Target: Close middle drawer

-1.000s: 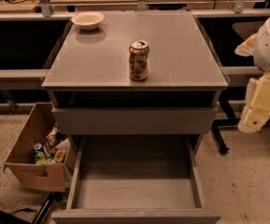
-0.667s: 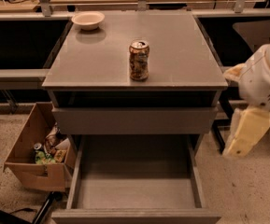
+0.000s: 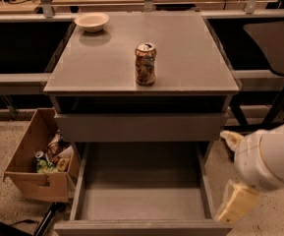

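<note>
The middle drawer (image 3: 141, 200) stands fully out at six o'clock, its inside bare. The gripper (image 3: 237, 204) is held near five o'clock beside its right front corner, presumably placed for pushing the front inward. It is spread fully open.

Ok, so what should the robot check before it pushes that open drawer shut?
1. Middle drawer needs closing: ok, it is pulled far out.
2. Nothing inside to jam it: ok, the inside is bare grey.
3. Gripper lined up on the drawer front: not ok, it sits beside the right front corner.
4. Gripper touching the drawer: cannot tell.
5. Can on the cabinet top standing upright: ok.
6. Cardboard box out of the drawer's way: ok, it sits on the floor to the left.
</note>
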Robot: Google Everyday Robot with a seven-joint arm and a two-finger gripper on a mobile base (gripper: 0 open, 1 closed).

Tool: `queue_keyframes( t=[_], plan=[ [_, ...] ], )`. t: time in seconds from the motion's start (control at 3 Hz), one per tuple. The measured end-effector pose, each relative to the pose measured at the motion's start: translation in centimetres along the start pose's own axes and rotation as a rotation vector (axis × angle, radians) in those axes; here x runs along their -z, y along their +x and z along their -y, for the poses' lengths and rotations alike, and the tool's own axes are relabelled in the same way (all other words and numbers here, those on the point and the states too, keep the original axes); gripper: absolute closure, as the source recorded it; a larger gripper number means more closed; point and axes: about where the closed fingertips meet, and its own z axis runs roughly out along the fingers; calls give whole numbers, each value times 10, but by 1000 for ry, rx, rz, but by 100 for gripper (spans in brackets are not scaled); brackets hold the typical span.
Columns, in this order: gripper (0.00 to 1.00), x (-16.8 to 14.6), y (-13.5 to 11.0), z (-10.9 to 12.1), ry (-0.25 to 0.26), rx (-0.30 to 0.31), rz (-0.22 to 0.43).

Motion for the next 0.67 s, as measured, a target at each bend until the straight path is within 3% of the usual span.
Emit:
queue_keyframes(
  t=[0.33, 0.67],
  plan=[
    [0, -63, 37, -43, -27, -75, 32],
    [19, -125, 64, -83, -62, -141, 56]
  ],
)
